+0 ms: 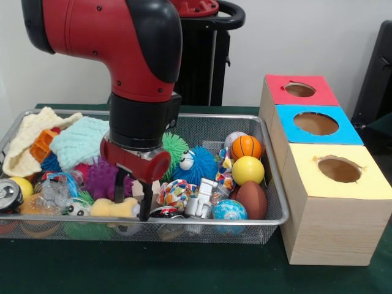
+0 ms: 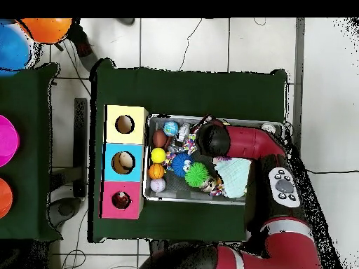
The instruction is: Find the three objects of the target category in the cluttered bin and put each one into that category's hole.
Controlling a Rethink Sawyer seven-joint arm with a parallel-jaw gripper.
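My arm (image 1: 116, 49), red and black, comes down from above over the bin's left-centre. The counter (image 1: 184, 269) is covered in dark green cloth and carries everything noted below.

The bin (image 1: 269, 171), a shallow wire-mesh basket with a metal rim, sits on the counter and is crowded with objects. Directly beside the bin's right end stand three pale wooden boxes in a row. The yellow-topped box (image 1: 334, 202) is nearest the camera, the blue-topped box (image 1: 315, 125) is in the middle, and the red-topped box (image 1: 294, 92) is farthest. The hole (image 1: 299, 89) in the red top is round and open; in the overhead view it shows at (image 2: 121, 200).

My pincer (image 1: 133, 196) is lowered into the bin, left of its centre. Two dark fingers (image 1: 146, 199) hang apart among the toys, clamped on nothing that I can see.

Contents, relative to the bin: a cream knitted cloth (image 1: 27, 144) and a mint knitted cloth (image 1: 79, 141) at the left rear; a blue fuzzy toy with eyes (image 1: 196, 164) right of the centre; a brown football (image 1: 252, 199), a yellow ball (image 1: 248, 169) and a small basketball (image 1: 246, 147) along the right end; a globe ball (image 1: 229, 211) at the front right; a drink can (image 1: 9, 195) at the front left.
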